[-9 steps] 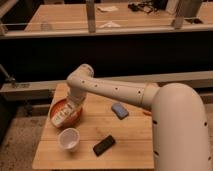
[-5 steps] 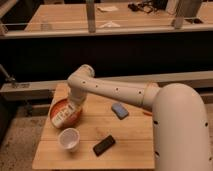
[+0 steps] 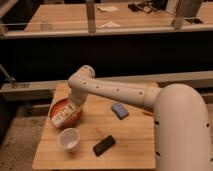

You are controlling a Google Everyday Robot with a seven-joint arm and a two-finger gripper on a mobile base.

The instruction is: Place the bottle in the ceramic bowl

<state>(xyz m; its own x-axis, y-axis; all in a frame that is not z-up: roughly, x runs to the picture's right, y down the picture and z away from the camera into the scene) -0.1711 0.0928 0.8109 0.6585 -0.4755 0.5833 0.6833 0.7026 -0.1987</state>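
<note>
The orange-red ceramic bowl (image 3: 58, 107) sits on the left of the wooden table (image 3: 125, 142). The whitish bottle (image 3: 62, 117) with a pale label and reddish marks lies tilted in the bowl's near left part, over its front rim. My gripper (image 3: 73, 106) is at the end of the white arm, right above the bowl and at the bottle's upper end. The arm reaches in from the right and covers part of the bowl's right side.
A white paper cup (image 3: 68, 138) stands just in front of the bowl. A black flat object (image 3: 104, 145) lies near the table's front. A blue-grey object (image 3: 119, 110) lies in the middle, with a small orange item (image 3: 147, 113) to its right. A dark gap runs behind.
The bottle stays at the bowl's near left and the gripper at its far right; no clear movement shows between the earlier frames and now.
</note>
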